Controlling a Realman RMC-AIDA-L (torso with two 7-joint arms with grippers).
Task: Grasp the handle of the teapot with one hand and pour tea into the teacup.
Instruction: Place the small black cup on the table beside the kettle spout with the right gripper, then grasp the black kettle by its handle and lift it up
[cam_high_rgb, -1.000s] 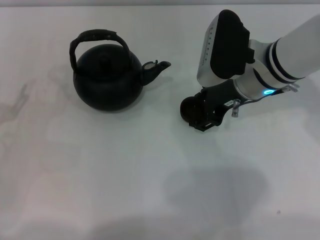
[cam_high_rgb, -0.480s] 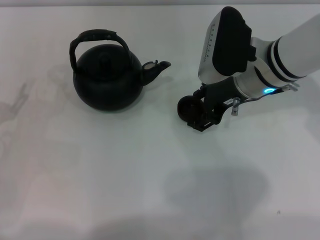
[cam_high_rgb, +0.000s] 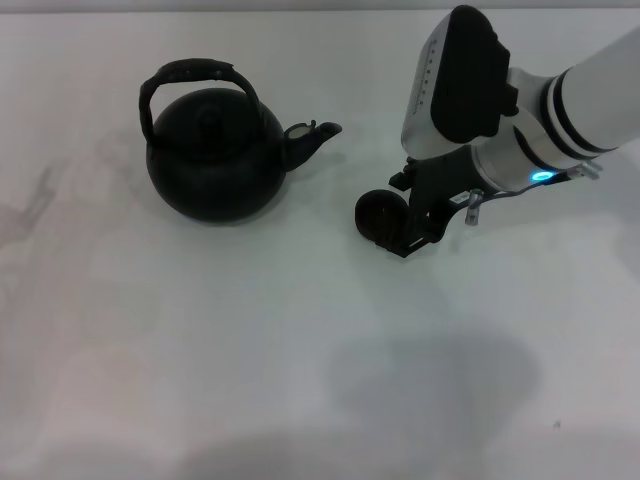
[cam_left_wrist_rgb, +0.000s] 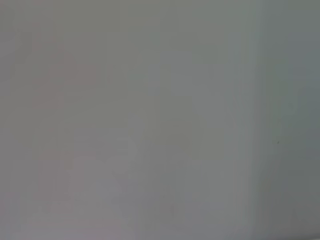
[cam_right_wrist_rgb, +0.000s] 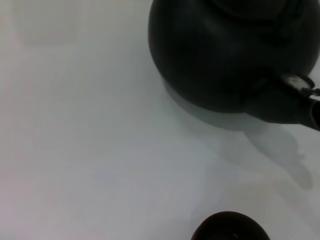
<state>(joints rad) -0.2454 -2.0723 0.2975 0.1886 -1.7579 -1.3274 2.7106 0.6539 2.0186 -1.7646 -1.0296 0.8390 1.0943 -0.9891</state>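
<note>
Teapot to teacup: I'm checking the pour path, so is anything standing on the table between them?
Nothing visible does. Bare table lies between the teapot spout and the teacup. The right pincer sits at the teacup's far side, away from the teapot.

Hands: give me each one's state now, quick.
Left hand: not in view.
Right hand: beside the teacup on the table; open.

A plain white table (cam_high_rgb: 250, 350) fills the view.
</note>
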